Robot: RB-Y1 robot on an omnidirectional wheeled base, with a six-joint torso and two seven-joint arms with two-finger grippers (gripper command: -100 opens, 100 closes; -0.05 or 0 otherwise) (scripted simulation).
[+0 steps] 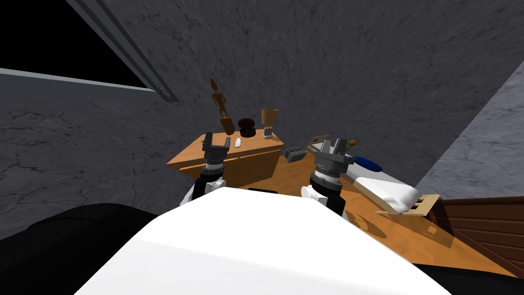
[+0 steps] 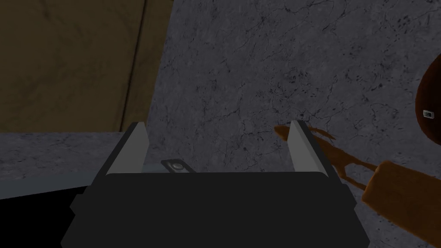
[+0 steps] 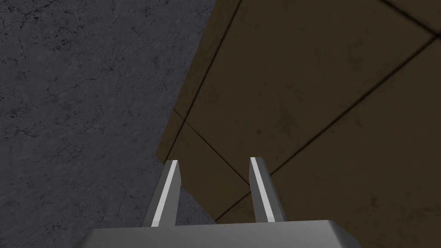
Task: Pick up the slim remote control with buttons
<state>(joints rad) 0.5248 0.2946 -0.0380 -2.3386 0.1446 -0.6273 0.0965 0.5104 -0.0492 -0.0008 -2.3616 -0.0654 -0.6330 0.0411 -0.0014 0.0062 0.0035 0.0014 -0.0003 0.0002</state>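
The remote control (image 1: 237,142) is a slim white bar lying flat on the wooden dresser top (image 1: 258,146), in front of a dark round ornament. My left gripper (image 1: 216,141) hovers still well short of the dresser, raised and pointing at the wall. In the left wrist view its fingers (image 2: 137,142) stand wide open with nothing between them. My right gripper (image 1: 331,144) is up to the right of the dresser, over the bed side. Its fingers (image 3: 169,193) are narrowed but still apart, and they hold nothing.
On the dresser stand a wooden jointed figure (image 1: 221,105), seen beyond the left gripper (image 2: 387,189), a dark round ornament (image 1: 246,127) and a tan cup-shaped piece (image 1: 269,120). A grey box (image 1: 294,153) and a bed with a white pillow (image 1: 389,192) lie to the right.
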